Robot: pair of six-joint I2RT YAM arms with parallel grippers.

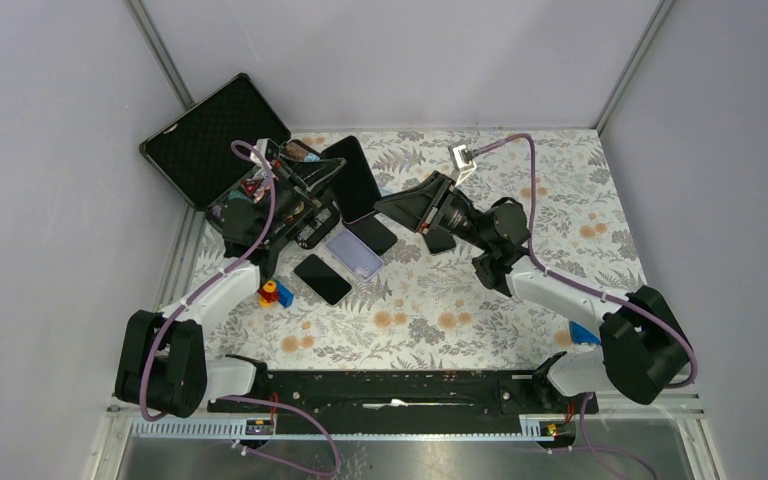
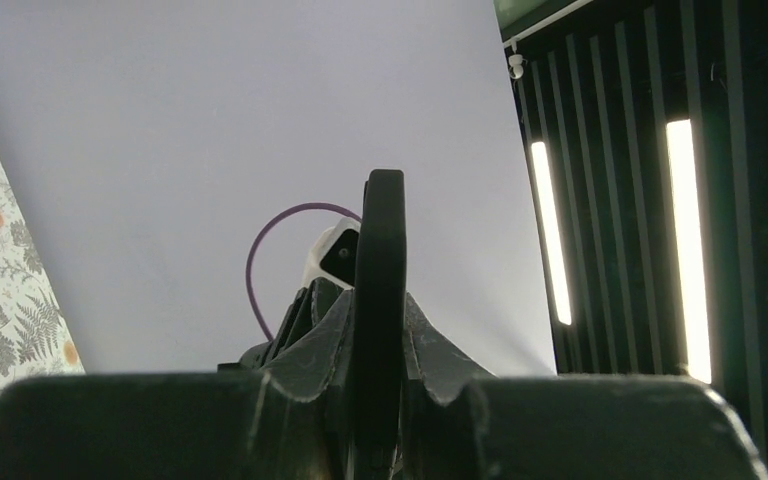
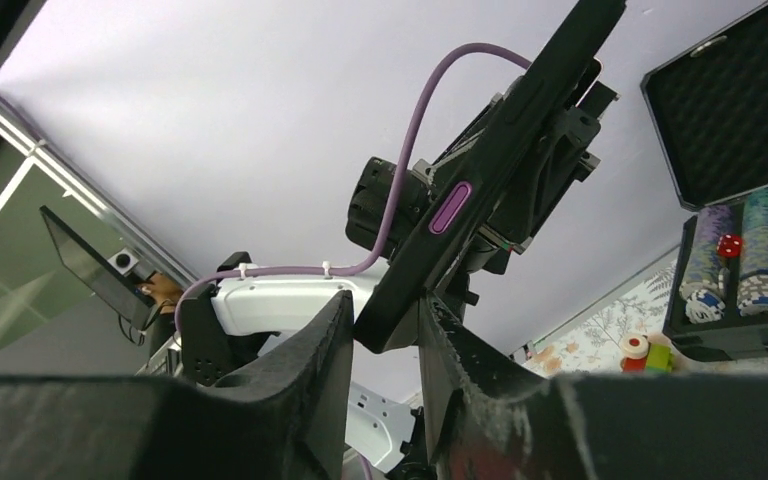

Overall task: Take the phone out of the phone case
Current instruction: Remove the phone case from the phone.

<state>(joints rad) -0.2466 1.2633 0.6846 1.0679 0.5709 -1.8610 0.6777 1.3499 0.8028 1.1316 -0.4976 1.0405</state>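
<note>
A black phone in its phone case (image 1: 355,178), with a purple side button (image 3: 450,207), is held up off the table between both arms. My left gripper (image 1: 312,180) is shut on one end of it. The left wrist view shows the phone case (image 2: 381,260) edge-on between that gripper's (image 2: 380,330) jaws. My right gripper (image 1: 388,203) comes from the right. In the right wrist view its fingers (image 3: 332,330) sit on either side of the phone case's (image 3: 490,170) lower corner, with the gripper (image 3: 385,315) still closing on that corner.
On the floral table lie a lilac case (image 1: 354,252), a black phone (image 1: 322,279) and another dark phone (image 1: 372,235). An open black box (image 1: 210,135) with poker chips stands at the back left. Small coloured blocks (image 1: 275,293) sit near the left arm.
</note>
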